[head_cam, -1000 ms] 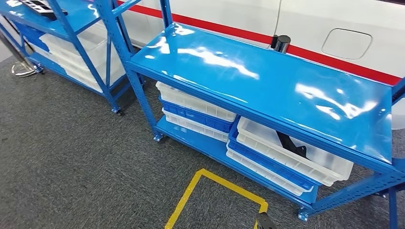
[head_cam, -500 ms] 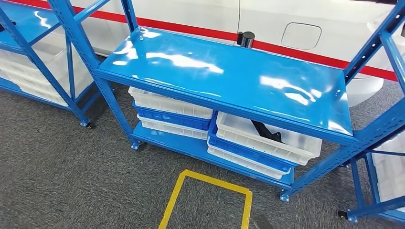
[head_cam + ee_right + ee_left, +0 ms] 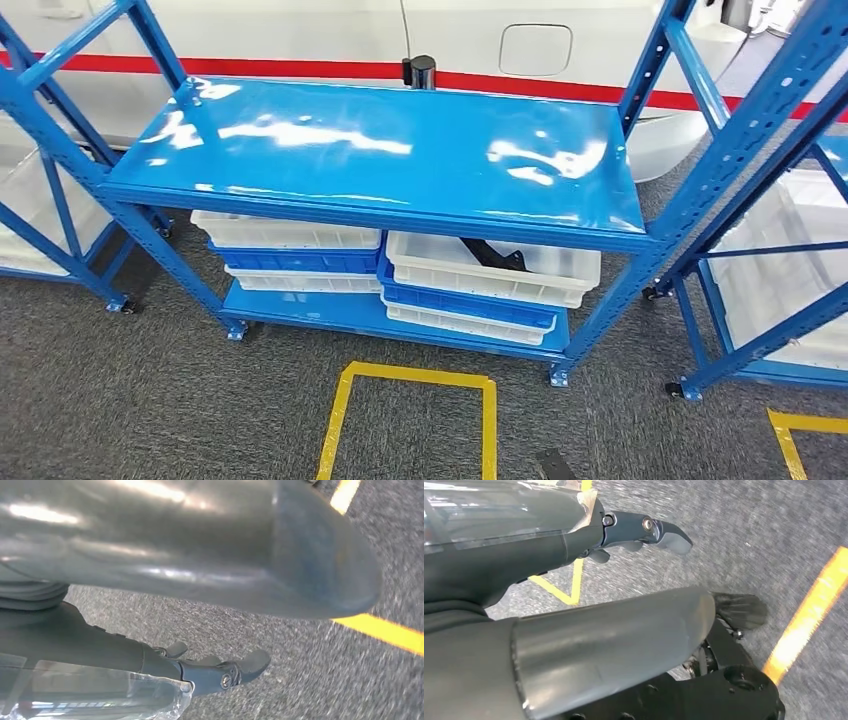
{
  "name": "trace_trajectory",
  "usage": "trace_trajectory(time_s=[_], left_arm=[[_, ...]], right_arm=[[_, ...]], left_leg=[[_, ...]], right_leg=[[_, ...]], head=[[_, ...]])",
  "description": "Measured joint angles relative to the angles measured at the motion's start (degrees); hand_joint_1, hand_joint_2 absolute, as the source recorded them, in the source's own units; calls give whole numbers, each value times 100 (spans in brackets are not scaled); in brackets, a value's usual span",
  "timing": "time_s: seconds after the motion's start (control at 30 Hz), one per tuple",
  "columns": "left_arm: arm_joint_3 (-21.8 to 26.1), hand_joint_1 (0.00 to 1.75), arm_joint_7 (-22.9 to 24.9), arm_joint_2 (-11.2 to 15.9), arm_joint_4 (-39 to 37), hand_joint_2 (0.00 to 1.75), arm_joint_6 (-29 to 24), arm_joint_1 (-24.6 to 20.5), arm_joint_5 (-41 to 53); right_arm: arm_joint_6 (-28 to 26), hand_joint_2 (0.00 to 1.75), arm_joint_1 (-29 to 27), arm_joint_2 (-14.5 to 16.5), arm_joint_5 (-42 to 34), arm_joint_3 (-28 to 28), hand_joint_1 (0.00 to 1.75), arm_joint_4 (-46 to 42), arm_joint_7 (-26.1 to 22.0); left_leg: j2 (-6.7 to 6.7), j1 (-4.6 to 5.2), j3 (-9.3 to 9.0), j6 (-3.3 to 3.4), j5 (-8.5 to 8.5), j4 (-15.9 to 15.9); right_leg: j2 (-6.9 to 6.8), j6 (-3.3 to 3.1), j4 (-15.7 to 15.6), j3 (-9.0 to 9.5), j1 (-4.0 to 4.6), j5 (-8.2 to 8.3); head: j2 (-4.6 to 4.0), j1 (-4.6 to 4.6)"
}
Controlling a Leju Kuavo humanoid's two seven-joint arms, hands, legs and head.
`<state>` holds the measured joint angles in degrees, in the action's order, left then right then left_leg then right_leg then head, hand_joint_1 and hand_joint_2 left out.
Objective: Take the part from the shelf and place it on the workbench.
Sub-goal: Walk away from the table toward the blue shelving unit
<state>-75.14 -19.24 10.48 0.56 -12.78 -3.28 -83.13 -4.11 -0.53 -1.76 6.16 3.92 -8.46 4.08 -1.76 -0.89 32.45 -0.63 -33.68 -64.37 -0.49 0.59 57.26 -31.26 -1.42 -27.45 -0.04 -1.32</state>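
Note:
The black part [image 3: 492, 254] lies in the upper white bin [image 3: 560, 275] on the right of the blue shelf's lower level, partly hidden under the glossy top board [image 3: 400, 150]. My left hand [image 3: 624, 530] hangs over the grey carpet with its fingers stretched out and nothing in them. Likewise my right hand [image 3: 200, 672] hangs beside my body above the carpet, fingers apart and holding nothing. Both hands are far from the shelf.
Stacked white and blue bins [image 3: 290, 250] fill the lower level's left side. A black cylinder [image 3: 420, 70] stands at the top board's back edge. Blue racks flank the shelf on the left [image 3: 40, 150] and right [image 3: 760, 200]. A yellow floor outline [image 3: 410, 375] lies before it.
The whole picture has shifted: the camera has turned, so the shelf now sits centred and square-on. Nothing on the shelf has moved, and the hands still hang.

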Motion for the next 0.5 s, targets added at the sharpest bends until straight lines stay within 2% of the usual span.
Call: trace_trajectory(time_s=[0.03, 0.07, 0.1, 0.13, 0.17, 0.23, 0.27, 0.3, 0.33, 0.37, 0.4, 0.43, 0.5], left_arm=[[0, 0, 3, -5, 1, 0, 5, 15, -1], [0, 0, 7, -12, 3, 0, 12, 30, -1], [0, 0, 13, -19, 5, 0, 19, 42, -2], [0, 0, 17, -26, 7, 0, 23, 48, -2], [0, 0, 21, -33, 9, 0, 25, 49, -5], [1, 0, 26, -39, 11, 0, 26, 49, -15], [1, 0, 27, -41, 11, 0, 27, 49, -20], [2, 0, 28, -43, 12, 0, 29, 51, -24], [2, 0, 30, -45, 13, 0, 31, 52, -27], [2, 0, 32, -48, 14, 0, 32, 50, -28], [2, 0, 35, -54, 17, 0, 32, 47, -29], [3, 0, 38, -58, 19, 0, 33, 42, -29], [4, 0, 41, -65, 23, 0, 37, 43, -30]], right_arm=[[0, 0, 7, -1, 0, -1, 0, 1, 1], [1, 0, 9, -1, 0, -1, 0, 1, 1], [1, 0, 7, -1, 1, -1, 0, 1, 1], [2, 0, 3, -1, 3, -1, 0, 1, 2], [2, 0, 3, 0, 9, -1, 0, 1, 3], [3, 0, 12, 4, 31, -1, 0, 0, 9], [3, 0, 21, 6, 42, -1, 0, -1, 13], [4, 0, 28, 7, 54, -1, 0, -1, 15], [5, 0, 30, 7, 62, -1, 0, -1, 17], [5, 0, 25, 6, 66, -1, 0, -1, 18], [7, 0, 14, 5, 70, -1, 0, 0, 18], [8, 0, 6, 7, 71, 1, 0, 1, 18], [10, 0, 17, 6, 77, 4, 0, 1, 18]], left_leg=[[108, -3, 190, -2, -189, -399], [157, -4, 360, -1, -306, -734], [176, -4, 462, 4, -312, -902], [187, -6, 459, 16, -193, -840], [217, -9, 357, 32, 16, -573], [451, -27, 34, 70, 422, 192], [562, -31, -82, 82, 521, 465], [638, -24, -137, 93, 545, 608], [632, -6, -148, 106, 526, 639], [562, 9, -150, 131, 534, 656], [485, 13, -157, 167, 553, 682], [410, 10, -167, 208, 573, 714], [243, 2, -177, 271, 602, 762]], right_leg=[[76, -21, 3, -4, 11, 6], [159, -27, 5, -5, 22, 8], [245, -27, 8, -2, 32, 8], [329, -26, 10, 6, 38, 8], [413, -25, 12, 19, 41, 7], [572, -15, 21, 30, 57, 4], [644, 1, 27, 17, 65, 6], [706, 27, 30, -7, 68, 11], [767, 63, 28, -37, 62, 21], [832, 105, 17, -74, 45, 34], [830, 138, 38, -108, 35, 30], [738, 155, 125, -171, 43, -16], [403, 133, 631, -431, 65, -265]], head=[[0, 2], [0, 3], [0, 3], [0, 3], [0, 3], [0, 1], [0, -1], [0, -3], [0, -4], [0, -5], [0, -3], [0, -10], [0, -34]])
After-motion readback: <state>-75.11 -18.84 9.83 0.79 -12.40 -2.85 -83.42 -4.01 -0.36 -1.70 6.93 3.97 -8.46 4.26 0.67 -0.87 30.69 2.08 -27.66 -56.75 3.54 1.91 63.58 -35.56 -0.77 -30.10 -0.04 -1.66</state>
